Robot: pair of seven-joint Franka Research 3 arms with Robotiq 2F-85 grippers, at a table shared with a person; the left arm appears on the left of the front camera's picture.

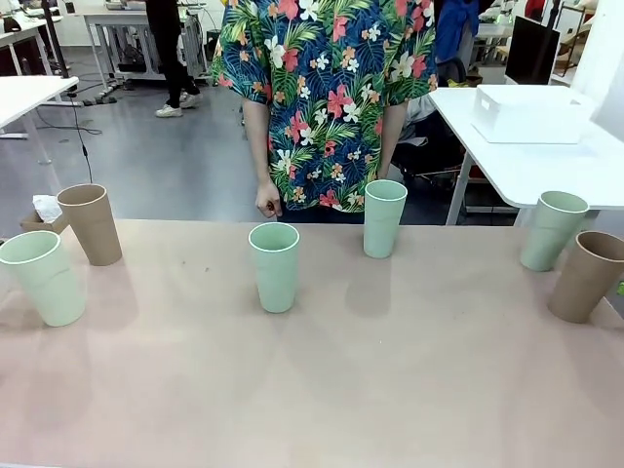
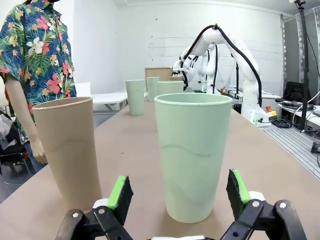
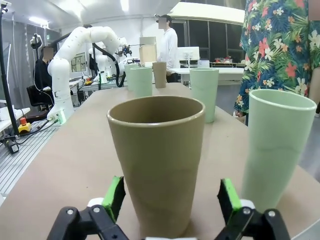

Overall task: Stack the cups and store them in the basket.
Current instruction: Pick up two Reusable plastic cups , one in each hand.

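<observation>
The left gripper (image 2: 179, 191) has its jaws wide on either side of the mint cup (image 2: 192, 155) at the table's (image 1: 390, 390) left edge, not touching it. The right gripper (image 3: 170, 197) brackets the tan cup (image 3: 157, 160) near the right edge the same way. Each probably needs to close gently and squarely on the mid-wall, since a tapered cup may squeeze out or tip. A straight lift looks wise too, as a second tan cup (image 2: 67, 150) and a second mint cup (image 3: 280, 145) stand just beside. The basket (image 1: 531, 114) sits on a separate white table (image 1: 546, 166) beyond the far right corner, its inside hidden by its wall. How deep each cup sits between the jaws is hard to judge.
</observation>
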